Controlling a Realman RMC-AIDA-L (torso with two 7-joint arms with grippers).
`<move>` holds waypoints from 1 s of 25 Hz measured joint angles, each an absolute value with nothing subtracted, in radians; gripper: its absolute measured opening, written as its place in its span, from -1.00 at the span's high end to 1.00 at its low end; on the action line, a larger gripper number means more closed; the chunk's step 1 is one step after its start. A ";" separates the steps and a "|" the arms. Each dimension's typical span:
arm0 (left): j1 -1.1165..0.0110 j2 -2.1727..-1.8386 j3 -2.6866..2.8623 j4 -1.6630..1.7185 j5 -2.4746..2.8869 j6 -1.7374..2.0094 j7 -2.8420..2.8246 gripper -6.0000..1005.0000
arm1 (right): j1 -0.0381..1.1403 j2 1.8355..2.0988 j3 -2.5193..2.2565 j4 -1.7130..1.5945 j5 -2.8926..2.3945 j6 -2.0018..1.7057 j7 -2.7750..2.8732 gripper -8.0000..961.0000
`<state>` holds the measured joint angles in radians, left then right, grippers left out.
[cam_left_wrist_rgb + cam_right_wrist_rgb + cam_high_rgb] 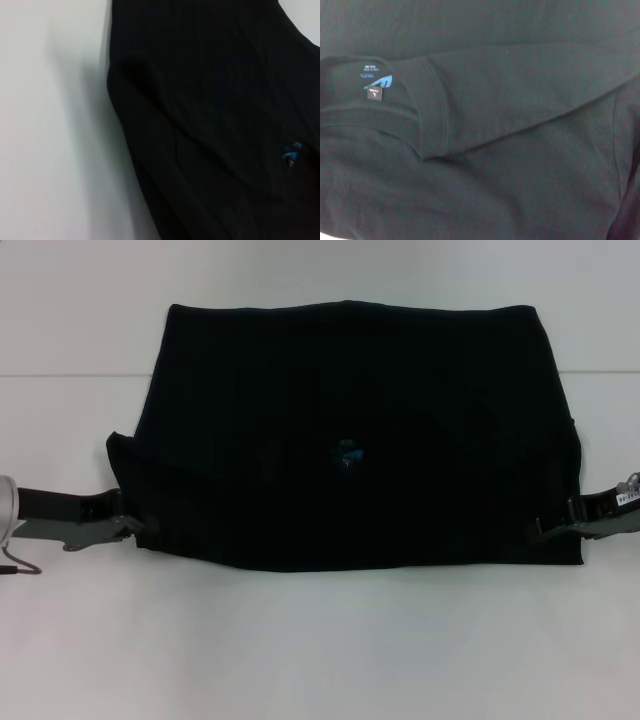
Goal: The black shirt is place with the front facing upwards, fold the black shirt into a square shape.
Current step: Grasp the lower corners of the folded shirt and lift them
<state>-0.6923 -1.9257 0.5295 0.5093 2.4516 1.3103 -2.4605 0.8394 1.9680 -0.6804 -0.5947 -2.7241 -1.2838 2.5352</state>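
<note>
Head view: the black shirt (350, 430) is spread on the white table (320, 650), partly folded, its blue neck label (348, 452) lying at centre. The left gripper (140, 525) is set at the shirt's 8 o'clock edge and the right gripper (540, 530) at 4 o'clock, seemingly to take the corners for another fold. Finger positions cannot be told.

The black shirt (350, 430) was laid flat on the white table (300, 650), spread wide from 9 to 3 o'clock, its straight hem toward 12 o'clock. Its near part was folded, leaving an uneven edge toward 6 o'clock. A blue neck label (348, 452) was seen near the middle. In the right wrist view, a sleeve (520, 95) was folded across the body, beside the collar and label (376, 85).
</note>
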 joint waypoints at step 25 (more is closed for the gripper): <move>-0.702 -1.883 0.532 0.510 2.432 1.644 -2.410 0.93 | 0.830 1.918 -0.705 -0.699 -2.733 -1.645 2.366 0.85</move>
<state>-0.7016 -1.8831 0.5317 0.5096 2.4322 1.6436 -2.4101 0.8303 1.9179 -0.7045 -0.6989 -2.7333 -1.6454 2.3656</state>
